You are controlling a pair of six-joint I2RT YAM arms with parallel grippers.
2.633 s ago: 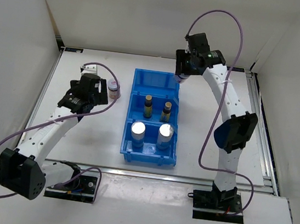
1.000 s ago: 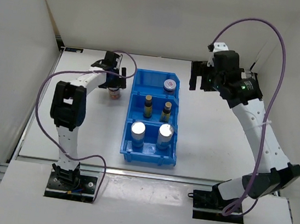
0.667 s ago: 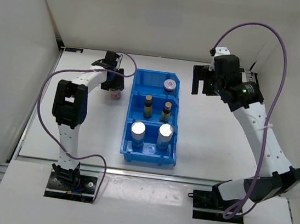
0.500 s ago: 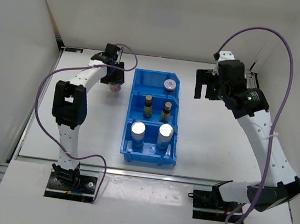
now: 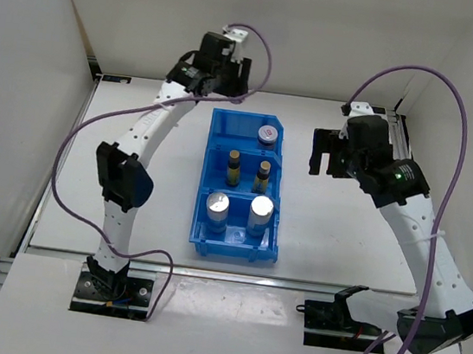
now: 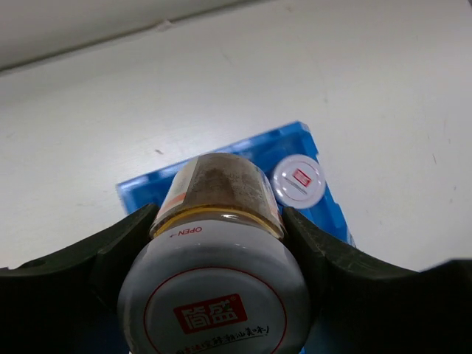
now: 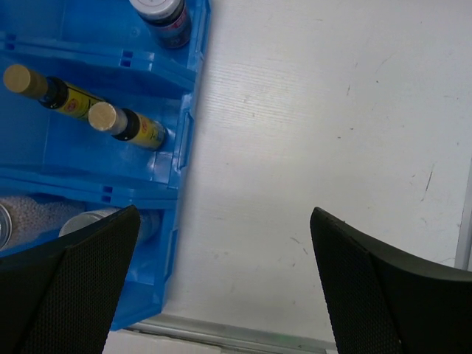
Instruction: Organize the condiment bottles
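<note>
Left arm stretched far with a jar clamped, right arm raised with its jaws wide.
The left arm (image 5: pixel 142 130) reaches from its base to the far side, wrist turned rightward. The left gripper (image 6: pixel 217 243) presses both dark fingers (image 6: pixel 122 247) against the sides of a white-lidded jar (image 6: pixel 214 302). The right arm (image 5: pixel 413 226) arcs up and leftward, and the right gripper (image 7: pixel 225 273) faces down, fingers spread wide apart.

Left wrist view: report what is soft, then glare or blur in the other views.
Left wrist: the held jar looms close, its lid print reading clearly; the second jar is slightly soft. Top external: the silver-topped cylinders glare white. Right wrist: the fingers are dark blurs at the bottom corners.
</note>
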